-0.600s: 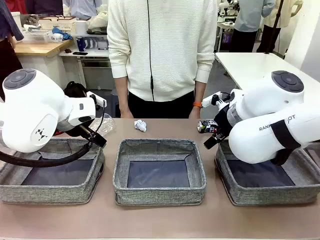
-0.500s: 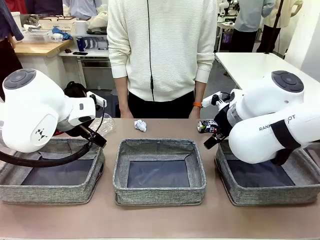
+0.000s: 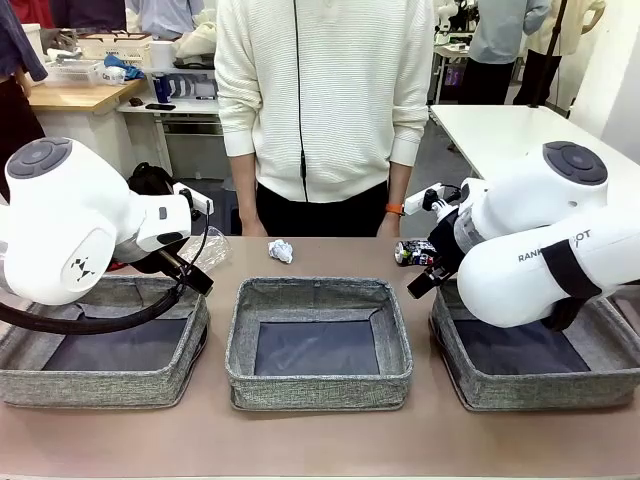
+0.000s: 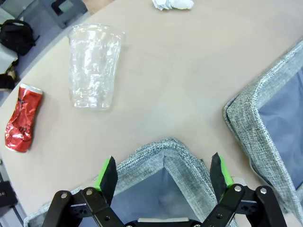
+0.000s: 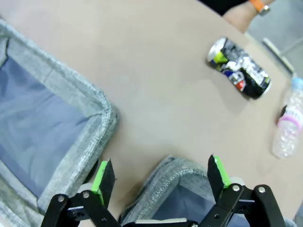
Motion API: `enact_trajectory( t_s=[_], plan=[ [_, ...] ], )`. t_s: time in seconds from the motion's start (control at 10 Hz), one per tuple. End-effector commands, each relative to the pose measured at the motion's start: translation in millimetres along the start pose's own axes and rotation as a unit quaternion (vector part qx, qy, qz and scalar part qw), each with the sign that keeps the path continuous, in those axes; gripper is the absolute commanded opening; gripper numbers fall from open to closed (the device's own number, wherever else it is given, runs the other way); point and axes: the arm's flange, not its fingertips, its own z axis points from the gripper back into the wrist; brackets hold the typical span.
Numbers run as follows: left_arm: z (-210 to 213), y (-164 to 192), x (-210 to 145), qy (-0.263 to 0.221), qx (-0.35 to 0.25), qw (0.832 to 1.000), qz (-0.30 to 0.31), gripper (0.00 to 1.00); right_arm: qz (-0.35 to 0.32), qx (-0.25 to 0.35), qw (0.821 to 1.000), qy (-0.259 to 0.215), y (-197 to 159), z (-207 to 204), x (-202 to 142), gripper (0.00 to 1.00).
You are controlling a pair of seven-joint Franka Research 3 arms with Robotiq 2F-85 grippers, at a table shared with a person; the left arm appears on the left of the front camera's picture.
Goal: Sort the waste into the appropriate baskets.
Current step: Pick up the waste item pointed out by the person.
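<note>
1. Front view: left basket (image 3: pixel 100 385), middle basket (image 3: pixel 318 388) and right basket (image 3: pixel 540 392) sit in a row, dark bottoms showing; paper ball (image 3: pixel 281 250) lies beyond the middle basket.
2. Left gripper (image 4: pixel 163 163) is spread apart over a basket corner; clear container (image 4: pixel 94 66) and red can (image 4: pixel 21 118) lie on the table beyond.
3. Right gripper (image 5: pixel 160 163) is spread apart over a basket corner; dark can (image 5: pixel 239 68) and bottle (image 5: pixel 289 125) lie beyond.

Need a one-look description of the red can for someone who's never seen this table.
Find the left basket, the one under the left gripper. On the table past its far corner lie a clear cup and, beside it, the red can. It's crushed and opaque red; the cup is see-through.
</note>
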Motion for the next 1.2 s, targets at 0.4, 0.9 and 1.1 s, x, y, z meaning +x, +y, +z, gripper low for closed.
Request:
enact_trajectory(
  t_s=[0.4,0.9,1.1],
  plan=[
    [41,9,8,-0.01,-0.006,1.0,-0.001,1.0,-0.024,-0.034,0.999,0.002,-10,49,7,1.0],
    [201,-10,-21,-0.115,0.123,0.986,-0.004,1.0,-0.001,-0.063,0.995,-0.073,-25,151,25,1.0],
    [227,4,21,-0.114,0.065,0.991,-0.008,1.0,0.016,-0.089,0.991,-0.096,-16,212,18,1.0]
  ],
)
